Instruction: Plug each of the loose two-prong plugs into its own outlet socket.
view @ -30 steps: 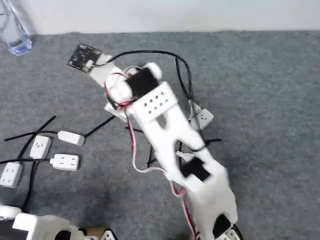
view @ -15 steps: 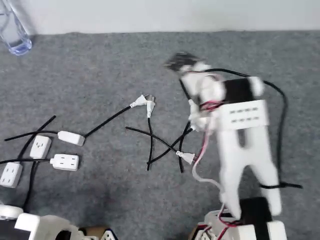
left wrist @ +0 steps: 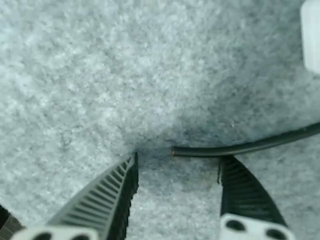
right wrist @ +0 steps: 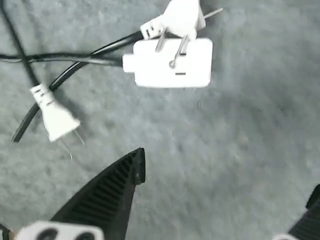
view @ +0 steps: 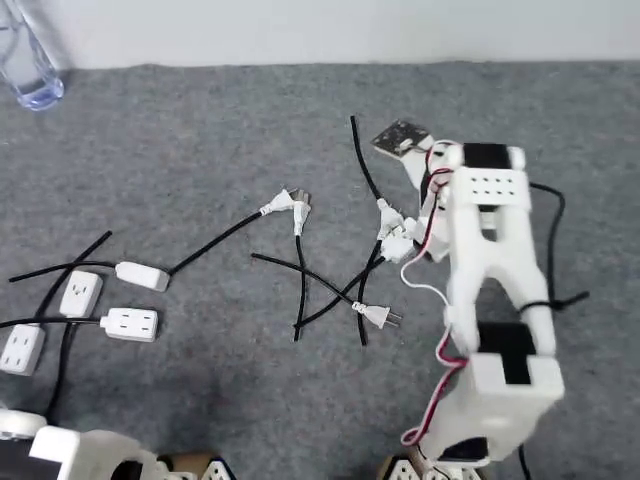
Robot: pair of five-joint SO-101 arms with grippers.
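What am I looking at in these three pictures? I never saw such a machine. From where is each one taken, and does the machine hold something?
Two small white robot arms stand at a grey table. The high view looks down from above: the right arm is beside tangled black cables and loose plugs; white outlet blocks lie at the left edge. The other two views come from wrist cameras. The left gripper is open over a cable end, holding nothing. The right gripper is open and empty too, near an outlet block with a plug beside it.
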